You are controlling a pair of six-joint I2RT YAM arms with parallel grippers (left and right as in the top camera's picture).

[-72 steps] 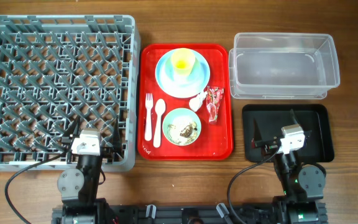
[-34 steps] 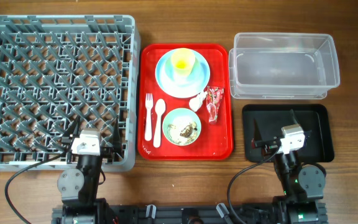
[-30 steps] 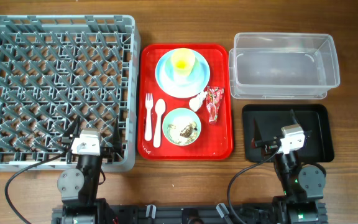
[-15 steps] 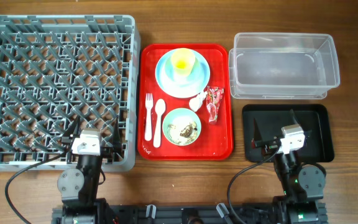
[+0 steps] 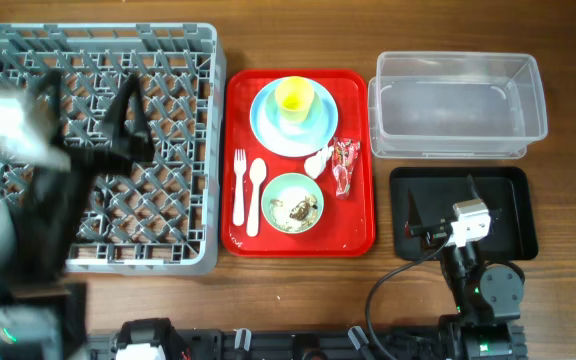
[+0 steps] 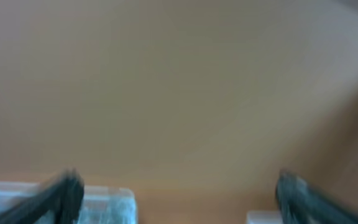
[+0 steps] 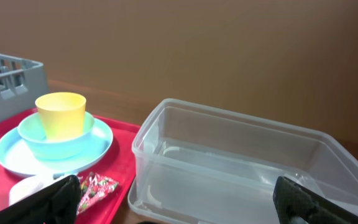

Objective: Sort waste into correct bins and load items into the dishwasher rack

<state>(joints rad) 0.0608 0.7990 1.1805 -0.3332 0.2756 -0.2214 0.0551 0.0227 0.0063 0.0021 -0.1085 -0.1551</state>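
Observation:
The grey dishwasher rack [image 5: 208, 150] fills the left. My left gripper [image 5: 88, 100] is open and empty, raised over the rack and blurred; the left wrist view [image 6: 179, 199] is a smear. On the red serving tray lie the blue plate [image 5: 268, 125] with the yellow cup [image 5: 294, 97], the green bowl [image 5: 293, 203] holding food scraps, the fork [image 5: 238, 185], the spoon [image 5: 256, 190], the tissue [image 5: 318, 160] and the red wrapper [image 5: 345, 165]. My right gripper [image 5: 440, 205] is open and empty over the black tray [image 5: 508, 220]. The clear tub [image 5: 458, 105] stands behind it.
The red serving tray [image 5: 363, 200] lies between the rack and the bins. In the right wrist view my open right gripper [image 7: 179, 202] faces the clear tub [image 7: 229, 162], with the cup [image 7: 61, 115] and wrapper [image 7: 95, 186] to its left. A brown wall stands behind.
My left arm has swung up from the table's front edge and now hangs over the rack's left half, in motion. The right arm and all objects are unmoved.

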